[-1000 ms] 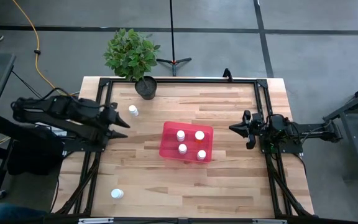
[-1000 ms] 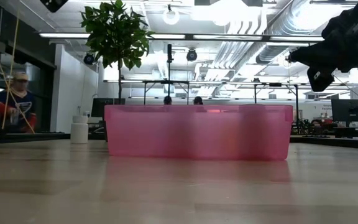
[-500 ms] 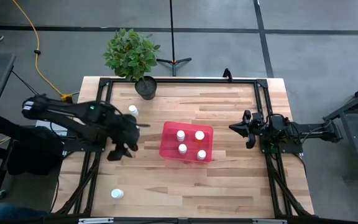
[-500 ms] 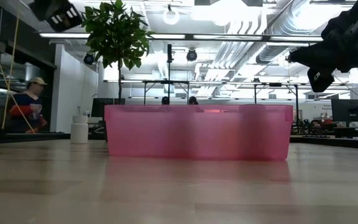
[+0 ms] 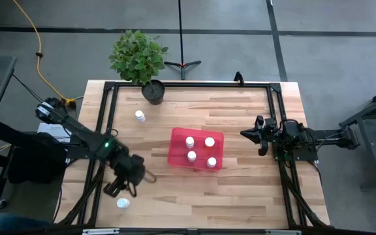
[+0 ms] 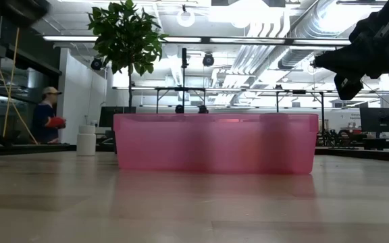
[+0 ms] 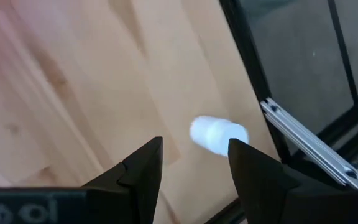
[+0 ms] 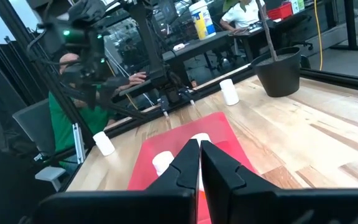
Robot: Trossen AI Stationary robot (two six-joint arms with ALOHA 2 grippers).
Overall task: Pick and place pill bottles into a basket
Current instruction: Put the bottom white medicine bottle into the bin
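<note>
The red-pink basket (image 5: 196, 149) stands mid-table with several white-capped pill bottles (image 5: 200, 149) upright inside it. One loose pill bottle (image 5: 140, 116) stands on the wood at the far left. Another (image 5: 122, 203) stands near the table's near-left corner. My left gripper (image 5: 123, 191) hangs open just above and beside that near bottle, pointing steeply down. In the left wrist view the bottle (image 7: 219, 135) shows beyond the gap between the fingers (image 7: 194, 158), untouched. My right gripper (image 5: 245, 135) waits shut at the right, level, facing the basket (image 8: 185, 155).
A potted plant (image 5: 153, 91) stands at the far-left corner of the table. Black frame rails (image 5: 103, 130) run along the table's left and right sides. A person (image 6: 46, 121) moves in the room behind. Bare wood lies between the basket and the near edge.
My left gripper has swung from beside the far-left bottle toward the table's near edge, come down, and tipped from near level to pointing steeply down over the near-left bottle. The bottles and the basket have stayed put.
</note>
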